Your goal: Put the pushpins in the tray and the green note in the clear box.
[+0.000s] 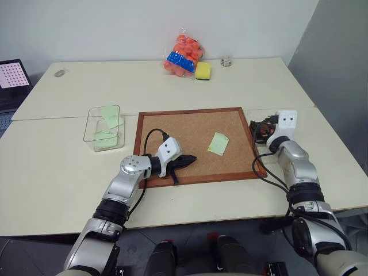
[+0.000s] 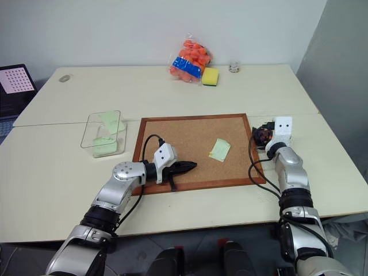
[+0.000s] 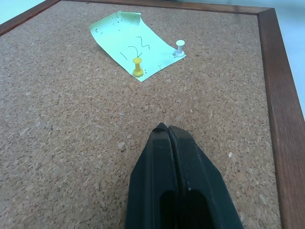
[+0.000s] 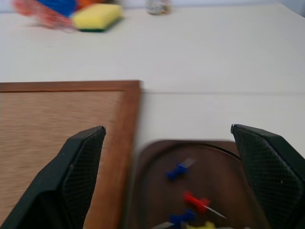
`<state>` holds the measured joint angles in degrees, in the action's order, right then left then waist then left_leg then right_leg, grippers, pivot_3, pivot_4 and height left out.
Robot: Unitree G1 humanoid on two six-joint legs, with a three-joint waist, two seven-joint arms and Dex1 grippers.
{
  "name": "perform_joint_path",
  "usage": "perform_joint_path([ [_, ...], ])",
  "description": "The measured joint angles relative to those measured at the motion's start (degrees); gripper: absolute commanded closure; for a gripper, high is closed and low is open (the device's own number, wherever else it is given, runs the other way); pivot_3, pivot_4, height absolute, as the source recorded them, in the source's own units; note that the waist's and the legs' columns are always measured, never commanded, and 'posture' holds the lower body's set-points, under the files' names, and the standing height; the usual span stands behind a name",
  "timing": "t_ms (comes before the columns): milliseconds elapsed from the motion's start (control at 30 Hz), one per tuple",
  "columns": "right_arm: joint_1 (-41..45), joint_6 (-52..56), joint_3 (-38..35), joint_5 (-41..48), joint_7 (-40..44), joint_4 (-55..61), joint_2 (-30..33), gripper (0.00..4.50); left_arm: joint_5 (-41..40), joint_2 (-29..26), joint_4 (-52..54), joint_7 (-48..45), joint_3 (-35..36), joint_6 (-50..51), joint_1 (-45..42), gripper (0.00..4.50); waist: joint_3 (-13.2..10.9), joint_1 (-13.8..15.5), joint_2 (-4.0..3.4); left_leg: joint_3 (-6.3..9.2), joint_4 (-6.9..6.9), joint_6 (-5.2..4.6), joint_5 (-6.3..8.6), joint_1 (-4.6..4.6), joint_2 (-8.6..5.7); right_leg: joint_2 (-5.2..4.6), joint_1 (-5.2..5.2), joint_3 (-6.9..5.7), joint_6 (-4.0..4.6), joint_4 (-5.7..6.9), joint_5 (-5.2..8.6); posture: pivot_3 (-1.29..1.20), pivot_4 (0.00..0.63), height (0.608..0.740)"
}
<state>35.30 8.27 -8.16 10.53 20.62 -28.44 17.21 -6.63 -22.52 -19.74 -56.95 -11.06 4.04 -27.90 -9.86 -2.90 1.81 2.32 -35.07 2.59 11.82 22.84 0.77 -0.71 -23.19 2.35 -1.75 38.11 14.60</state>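
Observation:
The green note (image 1: 218,143) lies on the corkboard (image 1: 172,129), right of its middle. A yellow pushpin (image 3: 137,67) and a white pushpin (image 3: 179,47) stand in the note's near edge. My left gripper (image 1: 187,159) is shut and empty, low over the cork and short of the note. Beside the board's right edge sits the dark brown tray (image 4: 228,176), holding a red pushpin (image 4: 195,200), a blue pushpin (image 4: 177,170) and others. My right gripper (image 4: 167,128) hangs open just above the tray with nothing between its fingers. The clear box (image 1: 105,127) stands left of the board with pale green notes inside.
At the table's far side are a bag of orange balls (image 1: 184,54), a yellow sponge (image 1: 203,70) and a small jar (image 1: 226,60). A laptop (image 1: 11,80) sits at the far left edge. Black cables loop from both wrists over the board's edges.

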Motion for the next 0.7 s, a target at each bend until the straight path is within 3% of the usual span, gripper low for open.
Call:
perform_joint_path([
  [167, -7.17, 1.25, 5.29, 3.88, 12.33, 12.04, 0.35, 0.06, 0.08, -0.03, -0.02, -0.04, -0.05, -0.43, 0.10, 4.50, 0.00, 0.13, -0.01, 0.03, -0.01, 0.00, 0.00, 0.01, 0.00, 0.00, 0.01, -0.02, -0.02, -0.01, 0.01, 0.00, 0.150, 0.740],
  [367, -12.26, 4.31, 10.42, 6.12, 20.78, 21.56, 1.59, 0.06, 0.12, -0.15, -0.05, 0.03, -0.03, -0.46, 0.14, 4.50, 0.00, 0.09, -0.02, 0.03, -0.02, 0.00, 0.00, -0.01, 0.01, 0.01, 0.01, -0.03, -0.12, 0.00, 0.07, 0.00, 0.150, 0.740],
  [700, -12.50, 3.51, 16.72, 2.78, 23.29, 16.00, -0.02, 0.06, 0.13, -0.40, 0.92, 0.15, 0.03, -0.18, 0.68, 4.50, 0.00, 0.04, -0.02, 0.02, -0.02, 0.00, 0.00, -0.01, 0.01, 0.02, 0.00, -0.02, -0.11, 0.00, 0.06, 0.00, 0.150, 0.740],
])
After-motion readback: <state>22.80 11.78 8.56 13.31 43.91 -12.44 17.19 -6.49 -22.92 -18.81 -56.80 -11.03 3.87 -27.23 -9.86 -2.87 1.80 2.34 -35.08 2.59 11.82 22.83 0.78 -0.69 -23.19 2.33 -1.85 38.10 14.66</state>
